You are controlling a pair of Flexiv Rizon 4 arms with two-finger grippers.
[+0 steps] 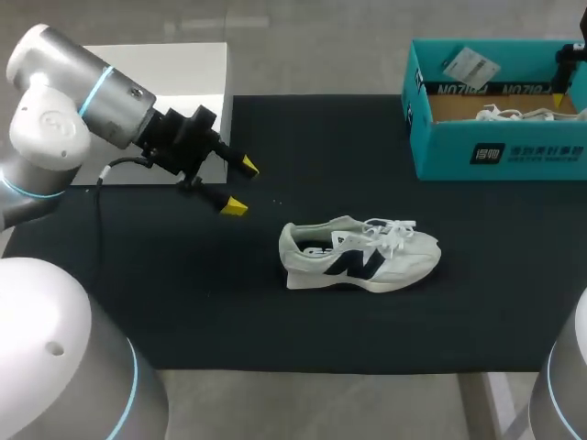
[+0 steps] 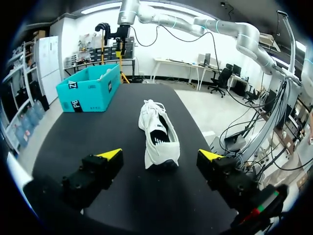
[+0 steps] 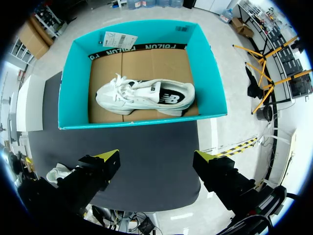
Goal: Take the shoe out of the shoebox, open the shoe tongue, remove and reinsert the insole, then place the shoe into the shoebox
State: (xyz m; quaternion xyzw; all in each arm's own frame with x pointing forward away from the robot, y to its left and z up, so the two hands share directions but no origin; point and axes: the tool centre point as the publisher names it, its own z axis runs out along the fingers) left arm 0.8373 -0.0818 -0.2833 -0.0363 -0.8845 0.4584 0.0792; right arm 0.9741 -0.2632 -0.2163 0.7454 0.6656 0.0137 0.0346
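left gripper (image 1: 241, 187) is hovering wide open and empty over the black mat (image 1: 183, 302), white shoe (image 1: 359, 257) sitting ahead of it, heel toward it; right gripper (image 3: 155, 155) is hanging wide open above the teal shoebox (image 3: 73, 88), second shoe (image 3: 146, 95) lying inside.

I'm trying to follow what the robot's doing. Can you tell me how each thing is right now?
Shoe on the mat: out of the box, upright, untouched.
Shoebox: open.
Shoe in the box: upright.
Left gripper: open, empty, apart from both shoes.
Right gripper: open, empty, over the shoebox.
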